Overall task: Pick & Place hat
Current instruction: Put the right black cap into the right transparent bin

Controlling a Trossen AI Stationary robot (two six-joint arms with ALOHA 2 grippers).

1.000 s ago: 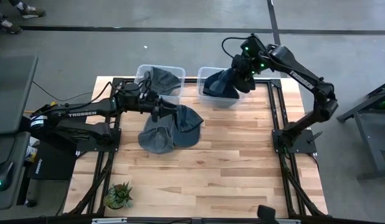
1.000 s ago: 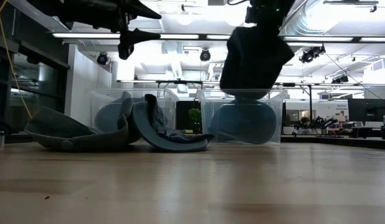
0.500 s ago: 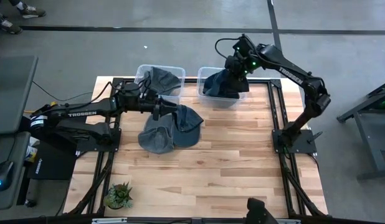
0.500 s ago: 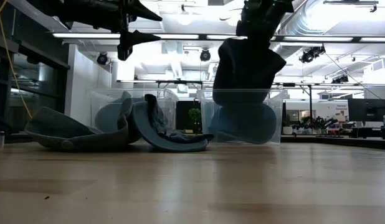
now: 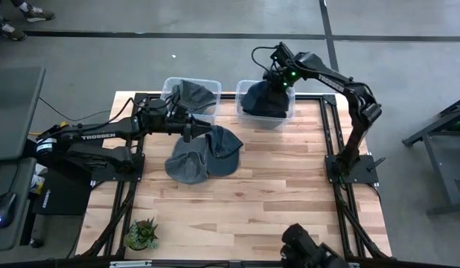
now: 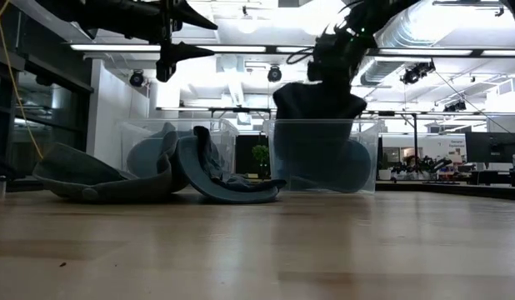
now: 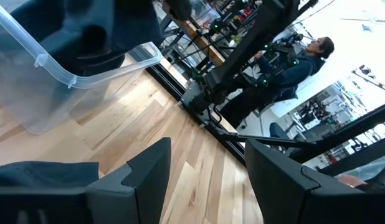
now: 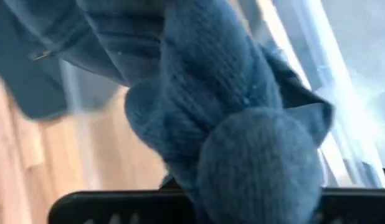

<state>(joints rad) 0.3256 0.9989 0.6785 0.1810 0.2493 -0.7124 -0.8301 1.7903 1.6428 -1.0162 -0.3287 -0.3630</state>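
I see the wooden table (image 5: 245,201) | two clear bins (image 5: 191,95) at its far edge, two hats (image 5: 204,152) lying loose in front | right end effector (image 5: 277,77) clamps a dark knit hat (image 5: 263,100) inside the right bin (image 5: 264,119) | left end effector (image 5: 187,132) hovers open above the loose hats

Overhead and table-level cameras share both bins (image 5: 265,104); wrist cameras look close past their pincers.

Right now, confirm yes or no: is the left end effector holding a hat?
No, the left end effector is open with bare wooden table between its fingers, above the blue-grey fabric hats.
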